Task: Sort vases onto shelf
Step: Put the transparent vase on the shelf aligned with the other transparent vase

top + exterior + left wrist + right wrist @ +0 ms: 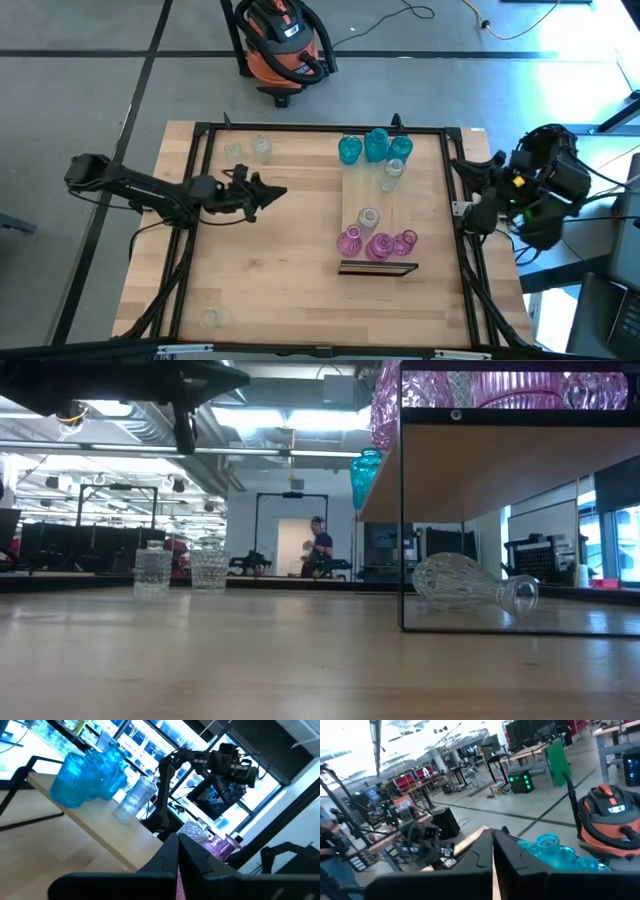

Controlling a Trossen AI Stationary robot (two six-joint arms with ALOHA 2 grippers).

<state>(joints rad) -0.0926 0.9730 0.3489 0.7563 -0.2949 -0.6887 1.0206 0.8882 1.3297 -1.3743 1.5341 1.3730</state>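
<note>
The shelf (378, 200) is a long light-wood board raised on a thin black frame, right of the table's middle. Three teal vases (375, 147) stand at its far end, clear vases (392, 172) in its middle, and three pink vases (377, 244) at its near end. Another clear vase (470, 585) lies on its side under the shelf. Two clear vases (248, 150) stand on the table at the far left. My left gripper (278, 192) hovers shut, left of the shelf and pointing toward it, holding nothing. My right gripper (463, 166) is shut and raised at the table's right edge.
A single clear vase (210, 318) stands near the table's front left corner. An orange and black shop vacuum (285, 40) sits on the floor beyond the far edge. Bare wood lies between the left gripper and the shelf. A person (320, 546) stands far off in the room.
</note>
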